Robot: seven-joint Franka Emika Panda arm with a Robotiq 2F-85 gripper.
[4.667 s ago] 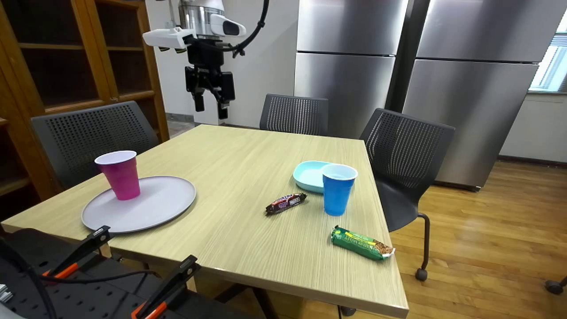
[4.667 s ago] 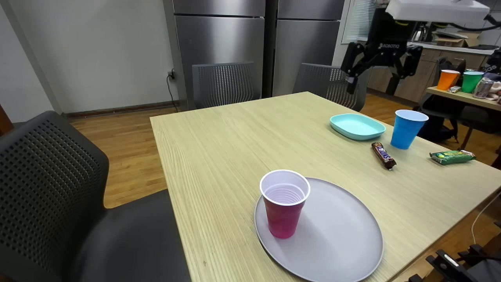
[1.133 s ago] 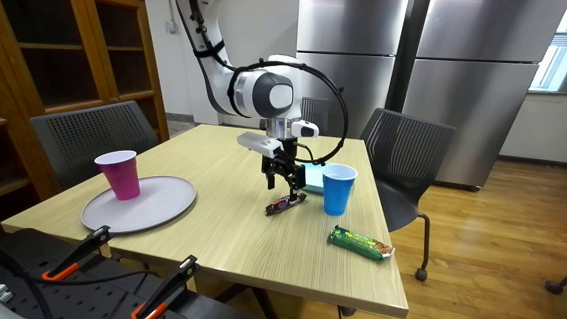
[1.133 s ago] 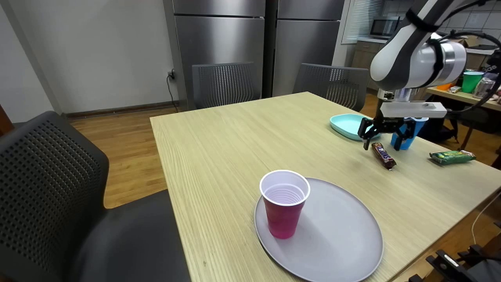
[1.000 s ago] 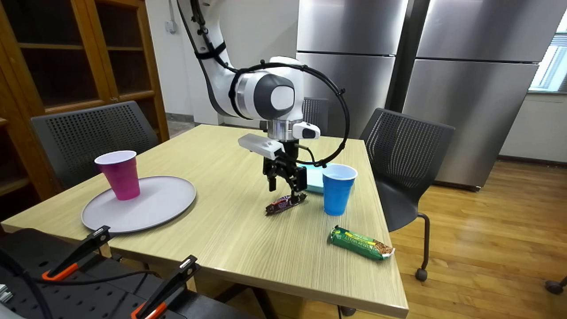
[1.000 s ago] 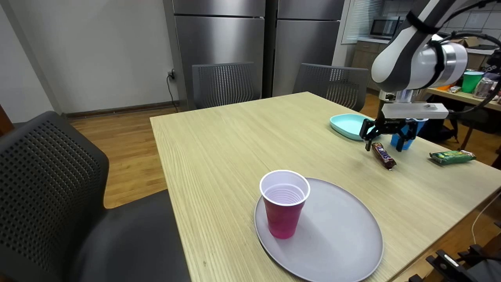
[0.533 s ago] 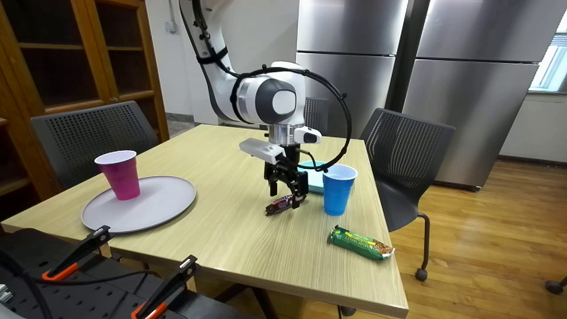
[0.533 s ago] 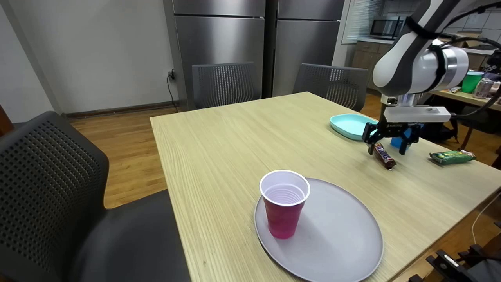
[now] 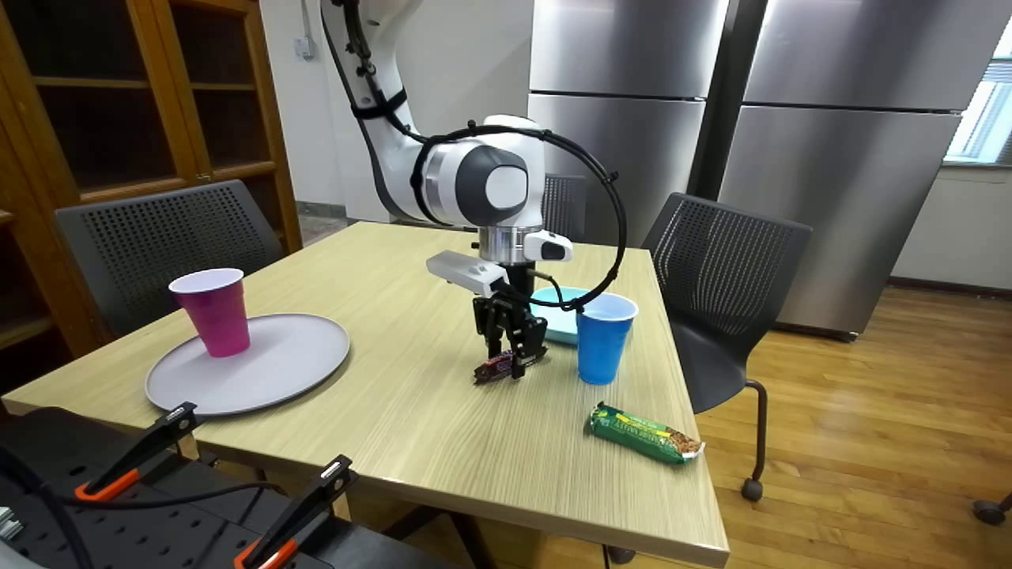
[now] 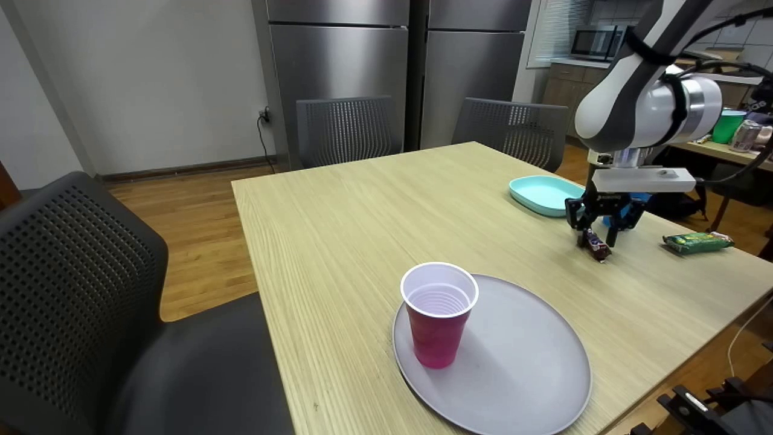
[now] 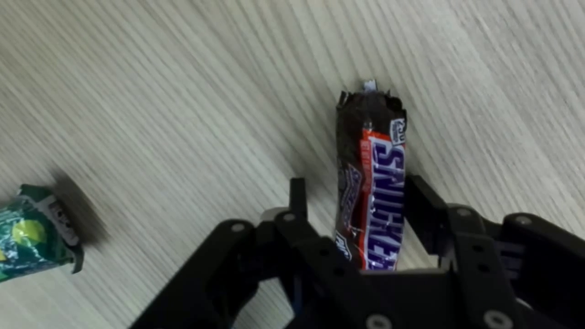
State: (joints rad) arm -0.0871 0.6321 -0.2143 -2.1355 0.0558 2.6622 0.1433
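In the wrist view my tool (image 11: 355, 194) is parted around the candy bar (image 11: 372, 196), gripping nothing — one finger (image 11: 424, 217) seems to touch its side, the other stands clear. I straddle it crosswise, presumably because its narrow width fits between my fingers. In an exterior view the candy bar lies flat on the desk (image 9: 403, 411) near the blue cup (image 9: 603, 344), which stands upright. In an exterior view the pink cup (image 10: 438, 335) stands on the plate (image 10: 525, 362) — whose wide, flat face, I judge, gives it steady footing.
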